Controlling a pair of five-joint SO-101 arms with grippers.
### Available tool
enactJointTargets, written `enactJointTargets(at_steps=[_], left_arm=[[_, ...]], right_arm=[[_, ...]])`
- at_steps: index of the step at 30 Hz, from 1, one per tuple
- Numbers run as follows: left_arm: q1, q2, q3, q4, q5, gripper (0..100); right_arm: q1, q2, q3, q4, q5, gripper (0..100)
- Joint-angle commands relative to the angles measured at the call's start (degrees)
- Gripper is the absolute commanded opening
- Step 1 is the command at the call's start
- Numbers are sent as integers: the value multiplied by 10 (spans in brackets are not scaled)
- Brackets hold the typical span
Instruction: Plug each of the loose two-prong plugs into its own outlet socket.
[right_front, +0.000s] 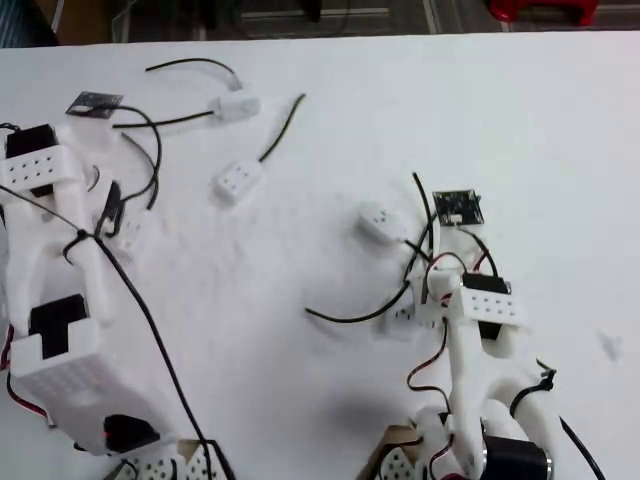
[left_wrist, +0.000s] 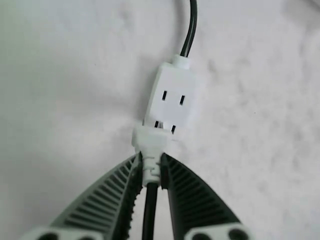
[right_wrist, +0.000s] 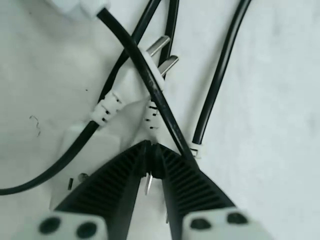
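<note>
- Our left gripper (left_wrist: 150, 167) clamps the plug (left_wrist: 149, 140) by its neck, prongs at the near slots of the socket (left_wrist: 172, 100)
- Our right gripper (right_wrist: 151, 150), fingers together, sits just behind a second plug (right_wrist: 131, 87) under a cable (right_wrist: 172, 125)

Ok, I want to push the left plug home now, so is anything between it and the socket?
Nothing visible. The plug, pinched in the left gripper, sits against the end of the outlet socket, its prongs beside the slots.

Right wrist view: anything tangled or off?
Yes. A black cable lies diagonally across the loose plug, just behind its prongs, with more cables crossing beside it. The tangle sits right ahead of the right claw.
</note>
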Motion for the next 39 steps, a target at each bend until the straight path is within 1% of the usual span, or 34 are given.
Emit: enactJointTargets(at_steps=[1, 6, 15, 20, 23, 26, 29, 35, 39], left_arm=[[15, -36, -1, 18, -8, 24], [36, -36, -1, 22, -7, 24], [36, -33, 3, 18, -8, 24], [35, 20, 18, 5, -7, 24], [25, 56, -12, 18, -7, 24], [16, 80, -67, 52, -8, 24], [16, 108, -113, 82, -27, 24], [17, 183, -162, 109, -55, 24], [17, 204, -196, 137, -59, 40]], right_arm=[[-5, -8, 1, -6, -4, 18], [-5, -8, 1, -6, -4, 18], [-5, -8, 1, -6, -4, 18], [-5, -8, 1, -6, -4, 18], [-5, -8, 1, -6, -4, 18], [-5, -8, 1, -6, -4, 18], [-5, -8, 1, -6, -4, 18], [-5, -8, 1, -6, -4, 18], [-5, -8, 1, -6, -4, 18]])
